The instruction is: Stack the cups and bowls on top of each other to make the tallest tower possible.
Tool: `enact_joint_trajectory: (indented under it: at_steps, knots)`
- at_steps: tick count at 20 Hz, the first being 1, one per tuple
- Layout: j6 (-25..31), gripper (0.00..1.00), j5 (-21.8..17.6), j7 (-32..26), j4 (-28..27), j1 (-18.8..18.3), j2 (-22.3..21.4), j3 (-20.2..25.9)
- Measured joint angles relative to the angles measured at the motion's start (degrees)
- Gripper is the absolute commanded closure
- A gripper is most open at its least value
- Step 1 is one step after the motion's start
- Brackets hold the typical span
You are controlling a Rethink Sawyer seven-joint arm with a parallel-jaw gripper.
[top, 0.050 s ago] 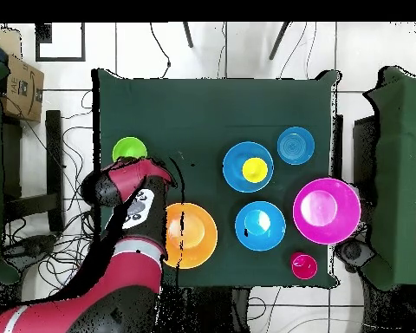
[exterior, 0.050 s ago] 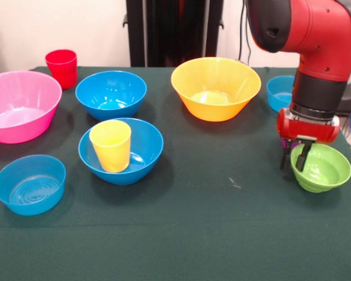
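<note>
A dark green cloth (exterior, 0.050 s ago: 222, 234) is spread over the tabletop. In the overhead view, a cardboard box (top, 0.050 s ago: 19, 87) is seen beyond the tabletop's left edge, and cables (top, 0.050 s ago: 68, 143) are strewn across the white tiled floor (top, 0.050 s ago: 237, 48).

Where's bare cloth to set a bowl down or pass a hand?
Free: the wide near strip of table in the front view, and the patch between the blue bowl holding the yellow cup and the green bowl. Crowded: the pink bowl, blue bowls and orange bowl.
</note>
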Motion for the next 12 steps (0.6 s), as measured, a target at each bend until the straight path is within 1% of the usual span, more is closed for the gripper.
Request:
enact_joint_trajectory:
  at_steps: [5, 12]
  knots:
    - [-1.61, 1.00, 0.36, 0.00, 0.02, 1.04, -0.14, -1.30]
    - [-1.85, 1.00, 0.90, 0.00, 0.05, 0.61, -0.09, -1.21]
